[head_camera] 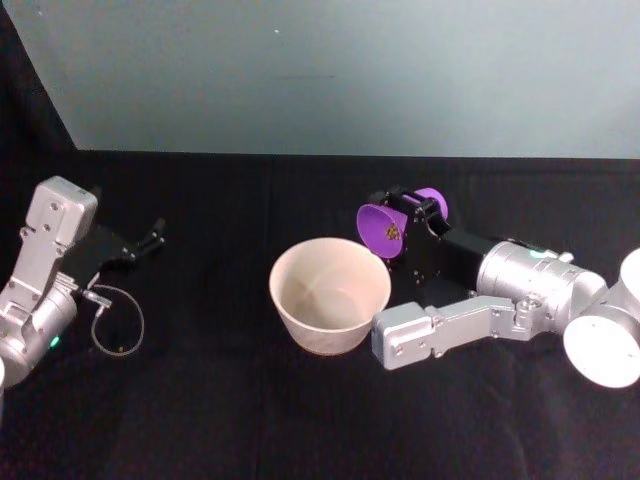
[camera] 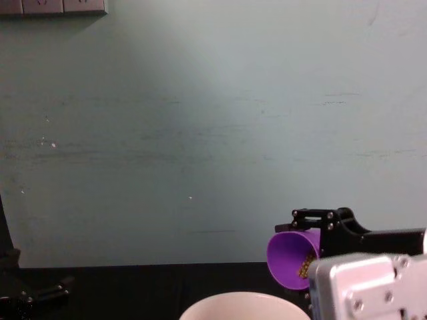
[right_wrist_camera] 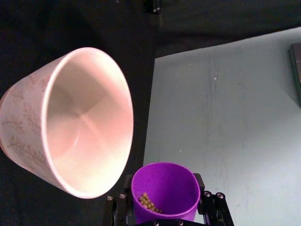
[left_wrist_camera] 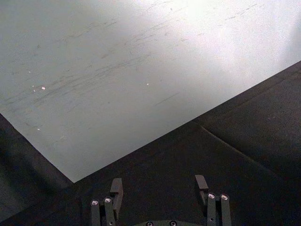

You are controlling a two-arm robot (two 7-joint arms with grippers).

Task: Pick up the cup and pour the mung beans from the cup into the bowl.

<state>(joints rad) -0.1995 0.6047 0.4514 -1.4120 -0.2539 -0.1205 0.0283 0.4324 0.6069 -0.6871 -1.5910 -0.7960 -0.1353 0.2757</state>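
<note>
My right gripper (head_camera: 415, 215) is shut on the purple cup (head_camera: 385, 228), which is tipped sideways with its mouth facing the bowl (head_camera: 329, 293). The cup (camera: 292, 259) hangs above and just to the right of the bowl's rim (camera: 243, 301). Mung beans (right_wrist_camera: 148, 202) lie against the lower inside wall of the cup (right_wrist_camera: 165, 191), held by my right gripper (right_wrist_camera: 164, 209). The pale pinkish-white bowl (right_wrist_camera: 70, 122) looks empty inside. My left gripper (head_camera: 153, 236) rests open at the far left of the table, seen also in the left wrist view (left_wrist_camera: 160, 188), with nothing between its fingers.
The black cloth table (head_camera: 200, 400) runs up to a pale blue-green wall (head_camera: 350, 70). A thin cable loop (head_camera: 118, 325) lies beside my left arm. My right forearm (head_camera: 480, 300) stretches across the table's right side.
</note>
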